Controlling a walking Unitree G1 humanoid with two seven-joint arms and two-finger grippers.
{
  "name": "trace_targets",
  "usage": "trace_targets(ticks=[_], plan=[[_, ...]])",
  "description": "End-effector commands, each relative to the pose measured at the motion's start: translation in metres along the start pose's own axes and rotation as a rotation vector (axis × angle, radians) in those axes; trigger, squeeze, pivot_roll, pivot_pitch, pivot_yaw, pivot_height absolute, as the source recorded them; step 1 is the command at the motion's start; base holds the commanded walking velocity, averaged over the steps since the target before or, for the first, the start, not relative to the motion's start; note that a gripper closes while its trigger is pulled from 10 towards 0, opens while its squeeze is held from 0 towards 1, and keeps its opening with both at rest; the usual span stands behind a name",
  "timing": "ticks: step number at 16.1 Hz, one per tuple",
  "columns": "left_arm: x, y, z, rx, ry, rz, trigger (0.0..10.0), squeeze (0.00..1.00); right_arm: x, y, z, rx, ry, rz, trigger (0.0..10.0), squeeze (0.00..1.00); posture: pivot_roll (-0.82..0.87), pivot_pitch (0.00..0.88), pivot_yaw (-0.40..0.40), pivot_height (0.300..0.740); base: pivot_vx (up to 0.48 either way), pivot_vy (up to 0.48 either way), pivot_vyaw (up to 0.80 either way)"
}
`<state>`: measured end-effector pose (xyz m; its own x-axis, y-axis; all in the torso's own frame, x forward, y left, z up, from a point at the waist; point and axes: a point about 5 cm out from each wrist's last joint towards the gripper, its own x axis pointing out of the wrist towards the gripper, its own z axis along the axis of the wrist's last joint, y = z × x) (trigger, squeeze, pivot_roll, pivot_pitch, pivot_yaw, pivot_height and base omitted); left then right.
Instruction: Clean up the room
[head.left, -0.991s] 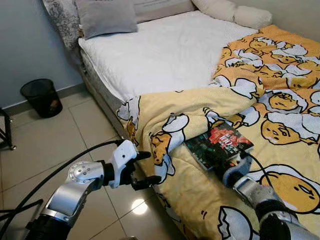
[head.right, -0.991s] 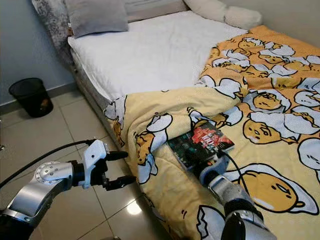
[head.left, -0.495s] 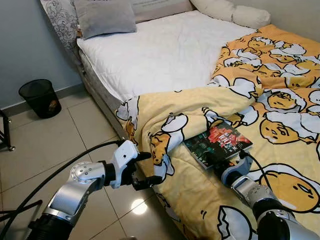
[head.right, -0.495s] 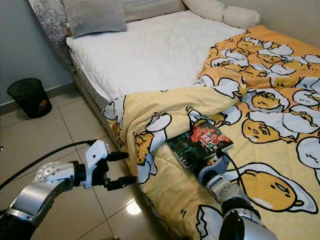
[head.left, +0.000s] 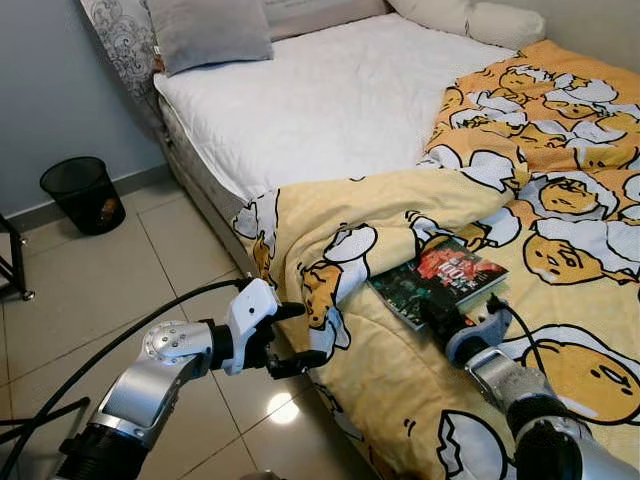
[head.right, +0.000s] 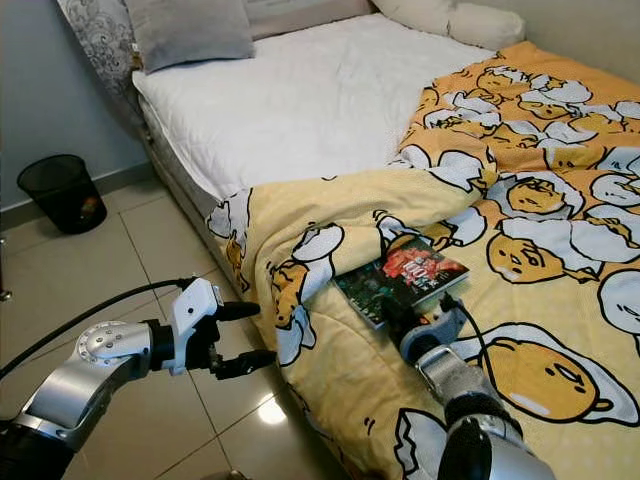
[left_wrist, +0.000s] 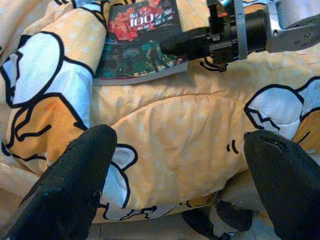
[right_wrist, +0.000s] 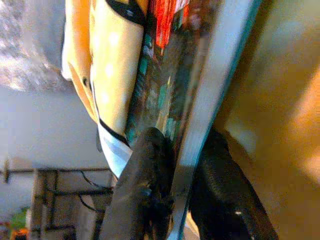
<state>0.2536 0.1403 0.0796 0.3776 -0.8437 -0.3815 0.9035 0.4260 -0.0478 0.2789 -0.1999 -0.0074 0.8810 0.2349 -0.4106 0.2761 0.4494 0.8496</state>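
1 book (head.left: 438, 281), 1 yellow blanket (head.left: 560, 160), 1 black bin (head.left: 83, 195), 3 pillows (head.left: 210, 32).

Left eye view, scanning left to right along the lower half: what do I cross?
Left gripper, open beside the quilt's hanging edge → book on the yellow quilt → right gripper, closed on the book's near edge.

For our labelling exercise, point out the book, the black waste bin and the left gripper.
book (head.left: 440, 282): left eye view, middle of its cover.
black waste bin (head.left: 83, 194): left eye view, its mesh side.
left gripper (head.left: 297, 337): left eye view, between its fingertips.
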Motion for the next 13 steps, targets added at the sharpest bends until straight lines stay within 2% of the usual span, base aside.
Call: trace_targets(ticks=[1,3,5,6,7,8,9,10,11,13], plan=[[-0.002,0.001,0.003,0.009,-0.01,0.017,10.0,0.8,-0.002,0.003,0.009,0.026,-0.061,0.04,0.0,0.0,0.0,0.0,0.025,0.74,0.0,0.0,0.0],[-0.004,0.002,0.008,-0.009,-0.059,0.068,10.0,0.8,-0.011,0.0,0.015,0.005,-0.12,0.085,0.0,0.0,0.0,0.0,0.026,0.74,0.0,0.0,0.0],[-0.004,0.004,0.02,-0.025,-0.14,0.141,10.0,0.8,-0.026,-0.005,0.034,-0.039,-0.258,0.13,0.0,0.0,-0.01,0.0,0.039,0.74,0.0,0.0,0.0],[-0.004,0.005,0.023,-0.022,-0.159,0.162,10.0,0.8,-0.03,-0.006,0.041,-0.046,-0.3,0.144,0.0,0.0,-0.01,0.0,0.043,0.74,0.0,0.0,0.0],[-0.003,0.007,0.027,-0.023,-0.179,0.207,10.0,0.8,-0.04,-0.002,0.057,-0.059,-0.388,0.178,0.0,0.0,-0.02,0.0,0.053,0.74,0.0,0.0,0.0],[-0.002,0.009,0.029,0.01,-0.171,0.263,10.0,0.79,-0.048,0.009,0.076,-0.125,-0.467,0.211,0.0,0.0,-0.03,0.0,0.06,0.74,0.0,0.0,0.0],[-0.002,0.011,0.031,0.037,-0.158,0.323,10.0,0.79,-0.052,0.023,0.091,-0.275,-0.536,0.16,0.0,0.0,-0.03,0.0,0.063,0.74,0.0,0.0,0.0],[-0.002,0.02,0.031,0.051,-0.134,0.451,10.0,0.78,-0.052,0.049,0.097,-0.361,-0.58,0.177,8.9,0.0,-0.02,0.0,0.065,0.74,0.0,0.0,0.0],[-0.004,0.025,0.038,0.087,-0.169,0.54,10.0,0.79,-0.049,0.076,0.094,-0.514,-0.602,0.176,10.0,0.0,-0.03,0.0,0.061,0.74,0.0,0.0,0.0],[-0.006,0.03,0.045,0.086,-0.212,0.62,10.0,0.78,-0.043,0.098,0.084,-0.669,-0.626,0.142,10.0,0.0,-0.02,0.0,0.055,0.74,0.0,0.0,0.0]])
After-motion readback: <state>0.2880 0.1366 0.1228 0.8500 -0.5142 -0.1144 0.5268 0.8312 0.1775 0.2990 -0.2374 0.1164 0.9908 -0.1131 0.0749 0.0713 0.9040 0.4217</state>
